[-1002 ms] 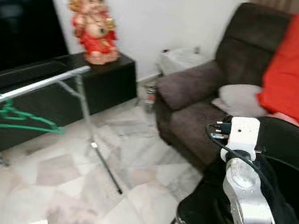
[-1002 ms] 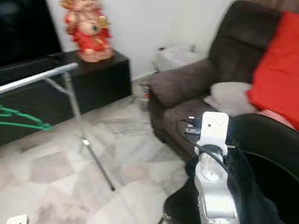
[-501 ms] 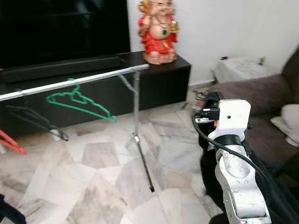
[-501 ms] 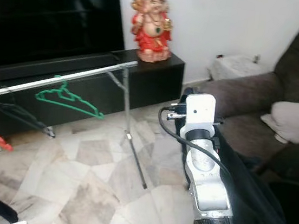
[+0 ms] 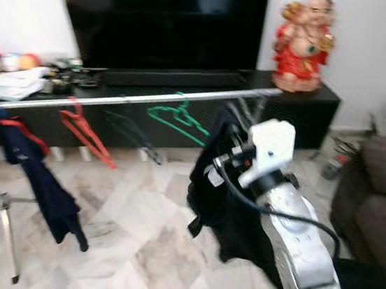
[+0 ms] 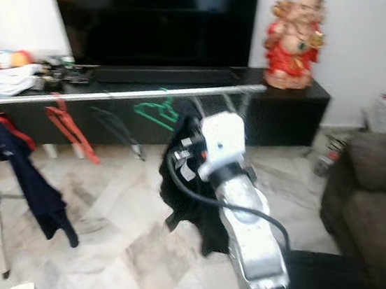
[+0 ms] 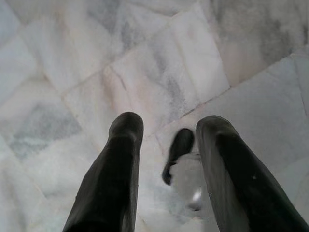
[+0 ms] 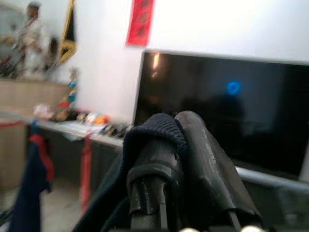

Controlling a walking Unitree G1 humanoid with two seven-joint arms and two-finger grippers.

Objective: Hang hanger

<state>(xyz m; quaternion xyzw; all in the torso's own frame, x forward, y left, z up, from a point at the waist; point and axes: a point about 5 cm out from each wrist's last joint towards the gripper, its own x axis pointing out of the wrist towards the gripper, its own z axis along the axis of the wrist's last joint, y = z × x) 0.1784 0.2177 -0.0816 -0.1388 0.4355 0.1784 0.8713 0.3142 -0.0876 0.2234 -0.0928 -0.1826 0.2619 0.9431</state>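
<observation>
We cannot make out a hanger inside the dark garment (image 5: 225,198); in the right wrist view only its ribbed knit collar (image 8: 159,126) shows, folded over the tips of our right gripper (image 8: 181,145), whose two black fingers are clenched together on that cloth. From the head views the gripper itself is hidden behind the white wrist block, and the garment hangs limp below it, its lower part cut off by our silver right arm (image 5: 300,246). Just beyond the jaws runs a thin, shiny metal rail (image 5: 135,98), blurred, carrying a green wire hanger (image 5: 177,116), a red hanger (image 5: 85,131) and a navy garment (image 5: 46,190) farther along. Behind the rail stand a glossy black TV cabinet (image 5: 303,109) and a red and gold figurine (image 5: 303,35). Our left gripper (image 7: 166,140) hangs over pale marble tiles (image 7: 159,63), its rounded black fingers spread apart, nothing between them.
</observation>
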